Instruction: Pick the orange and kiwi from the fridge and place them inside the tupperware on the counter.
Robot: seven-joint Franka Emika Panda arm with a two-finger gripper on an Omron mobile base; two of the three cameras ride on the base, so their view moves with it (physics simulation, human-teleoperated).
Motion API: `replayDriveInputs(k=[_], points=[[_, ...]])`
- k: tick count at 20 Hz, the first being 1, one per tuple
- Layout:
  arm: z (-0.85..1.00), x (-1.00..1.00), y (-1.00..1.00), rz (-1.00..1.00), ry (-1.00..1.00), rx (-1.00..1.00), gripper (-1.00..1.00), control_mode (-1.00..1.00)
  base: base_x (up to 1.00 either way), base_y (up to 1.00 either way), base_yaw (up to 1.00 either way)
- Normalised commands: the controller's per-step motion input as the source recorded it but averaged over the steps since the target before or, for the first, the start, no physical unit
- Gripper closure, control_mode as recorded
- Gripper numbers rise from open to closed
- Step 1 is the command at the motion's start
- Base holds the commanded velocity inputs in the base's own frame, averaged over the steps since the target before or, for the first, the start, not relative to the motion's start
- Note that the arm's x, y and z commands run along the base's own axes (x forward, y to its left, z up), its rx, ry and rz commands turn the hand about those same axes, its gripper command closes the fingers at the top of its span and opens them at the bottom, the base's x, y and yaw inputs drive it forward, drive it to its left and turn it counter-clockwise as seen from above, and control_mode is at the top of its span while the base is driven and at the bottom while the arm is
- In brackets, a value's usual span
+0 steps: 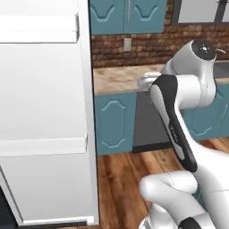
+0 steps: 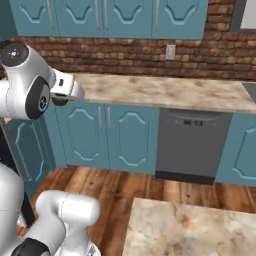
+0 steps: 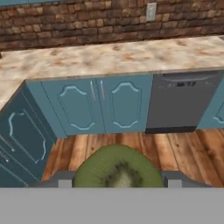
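Currently the gripper (image 3: pixel 118 177) is closed down on the kiwi (image 3: pixel 117 169): in the hand view the green fruit sits wedged between the two finger tips (image 3: pixel 64 179), touching both, its cut-looking face with the pale core turned toward the camera. From the right base view the hand is up at counter height, near the left end of the counter (image 2: pixel 165 92), with a dark sliver of the kiwi (image 2: pixel 60 100) just showing under the white hand; the jaws themselves can't be made out from there. The left base view has the arm's elbow and wrist in front of the counter (image 1: pixel 118 78), the hand itself mostly masked by the arm. The fridge (image 1: pixel 44 112) stands on the left of that view, its white door (image 1: pixel 42 89) broad side to the camera and close beside the arm's reach, so clearance is tight on that side. Ahead of the hand: the counter's front edge runs across the view, teal cabinet doors (image 3: pixel 98 105) below it, a dark dishwasher panel (image 3: pixel 181 100) to the right, brick wall (image 3: pixel 87 22) with an outlet (image 3: pixel 151 12) behind. The counter turns a corner at the left of the hand view. Wood floor (image 3: pixel 183 148) between hand and cabinets is open. A second stone-topped surface (image 2: pixel 195 230) sits low right in the right base view, well apart from the arm.
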Motion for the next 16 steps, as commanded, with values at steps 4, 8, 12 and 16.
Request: replayDriveInputs(k=[4, 8, 12, 16], points=[[0.00, 0.00, 0.00, 0.00, 0.00, 0.00, 1.00, 1.00, 1.00, 0.00, 0.01], [0.00, 0.00, 0.00, 0.00, 0.00, 0.00, 1.00, 1.00, 1.00, 0.00, 0.21], [0.00, 0.00, 0.00, 0.00, 0.00, 0.00, 1.00, 1.00, 0.95, 0.06, 0.40], [0.00, 0.00, 0.00, 0.00, 0.00, 0.00, 1.00, 1.00, 0.75, 0.10, 0.52]])
